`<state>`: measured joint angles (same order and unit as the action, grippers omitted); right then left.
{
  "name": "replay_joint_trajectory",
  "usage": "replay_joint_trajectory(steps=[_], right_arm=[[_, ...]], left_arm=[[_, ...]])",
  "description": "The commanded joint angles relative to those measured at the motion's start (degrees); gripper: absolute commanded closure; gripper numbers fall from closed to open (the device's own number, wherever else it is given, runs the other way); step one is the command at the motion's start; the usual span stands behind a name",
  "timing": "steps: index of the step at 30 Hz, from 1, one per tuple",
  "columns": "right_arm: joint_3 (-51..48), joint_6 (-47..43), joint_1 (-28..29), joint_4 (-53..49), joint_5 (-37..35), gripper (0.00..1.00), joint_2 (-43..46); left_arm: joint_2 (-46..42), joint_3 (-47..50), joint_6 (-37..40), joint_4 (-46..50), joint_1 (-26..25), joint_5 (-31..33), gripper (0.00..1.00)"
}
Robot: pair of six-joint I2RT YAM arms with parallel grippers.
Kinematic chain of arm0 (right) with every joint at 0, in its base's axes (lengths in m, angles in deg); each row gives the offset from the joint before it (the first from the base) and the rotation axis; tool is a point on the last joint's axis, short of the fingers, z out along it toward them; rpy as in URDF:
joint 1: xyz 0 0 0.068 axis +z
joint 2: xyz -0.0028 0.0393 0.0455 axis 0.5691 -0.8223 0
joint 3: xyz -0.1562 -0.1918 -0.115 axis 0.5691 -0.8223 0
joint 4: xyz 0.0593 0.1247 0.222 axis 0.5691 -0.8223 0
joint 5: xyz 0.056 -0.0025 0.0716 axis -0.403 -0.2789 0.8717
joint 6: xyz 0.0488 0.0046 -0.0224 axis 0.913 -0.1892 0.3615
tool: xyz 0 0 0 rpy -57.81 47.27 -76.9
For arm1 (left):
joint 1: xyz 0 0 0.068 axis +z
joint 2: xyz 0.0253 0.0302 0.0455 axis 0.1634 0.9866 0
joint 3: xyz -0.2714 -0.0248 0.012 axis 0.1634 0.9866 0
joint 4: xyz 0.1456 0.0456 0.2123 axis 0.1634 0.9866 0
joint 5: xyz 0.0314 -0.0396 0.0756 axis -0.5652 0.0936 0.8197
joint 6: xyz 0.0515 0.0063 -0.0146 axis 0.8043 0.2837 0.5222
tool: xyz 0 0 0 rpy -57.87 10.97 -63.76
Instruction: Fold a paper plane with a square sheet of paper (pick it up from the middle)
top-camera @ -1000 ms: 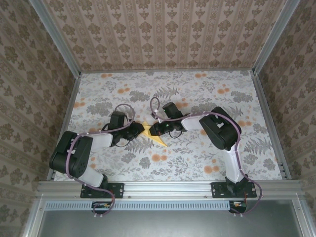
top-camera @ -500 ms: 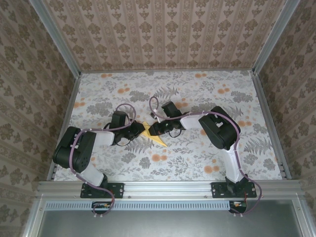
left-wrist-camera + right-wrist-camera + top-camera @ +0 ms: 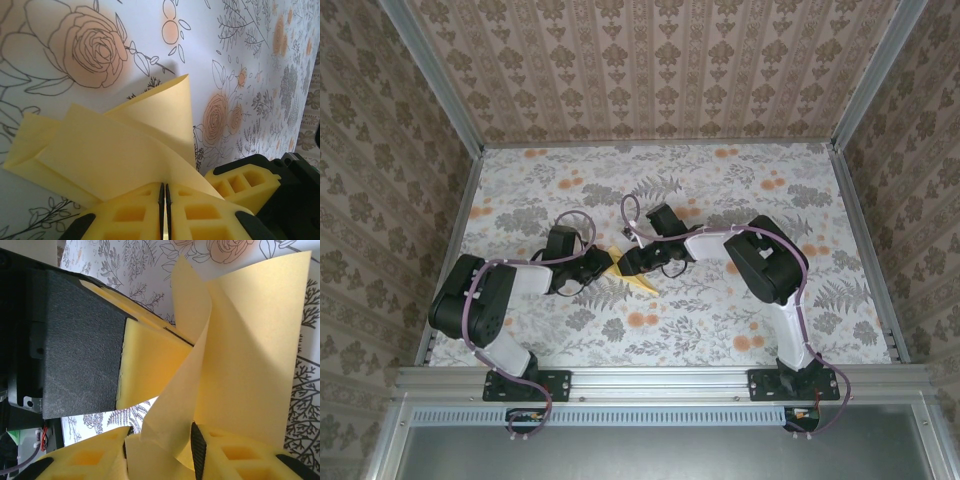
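Left pincer (image 3: 163, 192) clamps its two yellow foam fingers (image 3: 125, 215) tight on the near edge of the pale-yellow paper (image 3: 115, 155), as seen from its own wrist camera. The sheet, partly folded along straight creases, fans out over the flowered table (image 3: 240, 50), with one flap curling upward toward 1 o'clock. Right pincer (image 3: 159, 452) stands with its jaws apart, a twisted band of the paper running through the gap between them, though whether either finger touches it cannot be told. From overhead, the two pincers meet nose to nose a little toward 9 o'clock of the table's middle, the left one at 9 o'clock of the paper and the right one at 3 o'clock. A pointed yellow corner pokes out below them toward 5 o'clock, lying on the cloth
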<state>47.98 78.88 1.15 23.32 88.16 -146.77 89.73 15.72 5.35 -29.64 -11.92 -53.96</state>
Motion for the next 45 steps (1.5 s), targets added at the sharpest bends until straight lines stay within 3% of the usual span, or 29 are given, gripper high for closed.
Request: replay_joint_trajectory(steps=[1, 16, 27, 35, 45], right_arm=[[0.16, 1.41, -0.32, -4.58, -1.02, 0.6, 2.45], [-2.26, 2.91, -1.03, -8.45, -8.1, 0.51, 9.12], [-2.71, -9.66, 2.62, -16.92, -18.0, 0.47, 14.0], [-1.17, -16.11, 5.97, -18.99, -22.92, 0.5, 11.97], [-0.89, -16.57, 5.41, -16.76, -20.93, 0.62, 8.82]], left_arm=[[1.02, 0.37, -0.26, 0.61, -0.04, 0.93, 0.88], [2.28, 0.3, -0.26, -0.05, 0.06, 0.4, 0.88], [2.8, 0.11, -0.38, -0.05, 0.05, 0.36, 0.88], [2.89, 0.03, -0.43, 0.2, 0.07, 0.23, 0.89], [2.16, 0.12, -0.4, 0.54, 0.05, 0.14, 0.89]])
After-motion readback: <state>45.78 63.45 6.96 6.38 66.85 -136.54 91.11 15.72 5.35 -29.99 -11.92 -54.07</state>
